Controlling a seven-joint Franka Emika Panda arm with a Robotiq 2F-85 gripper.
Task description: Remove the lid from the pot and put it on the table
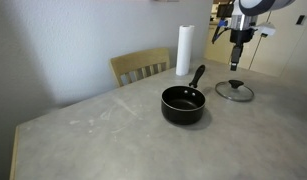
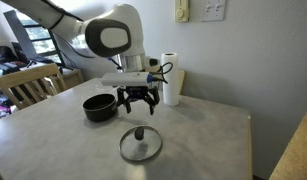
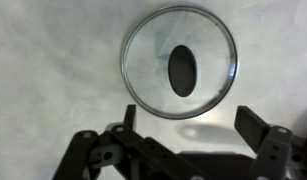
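The glass lid (image 1: 234, 91) with a metal rim and dark knob lies flat on the grey table (image 1: 113, 130), apart from the pot. It also shows in an exterior view (image 2: 141, 144) and in the wrist view (image 3: 179, 62). The black pot (image 1: 183, 104) stands uncovered with its handle pointing toward the back; it shows in both exterior views (image 2: 99, 106). My gripper (image 1: 238, 58) hangs above the lid, open and empty, also seen in an exterior view (image 2: 137, 105) and the wrist view (image 3: 188, 125).
A white paper-towel roll (image 1: 184, 50) stands behind the pot, also visible in an exterior view (image 2: 171, 80). A wooden chair (image 1: 140, 66) sits at the table's far edge. A wall lies behind the table.
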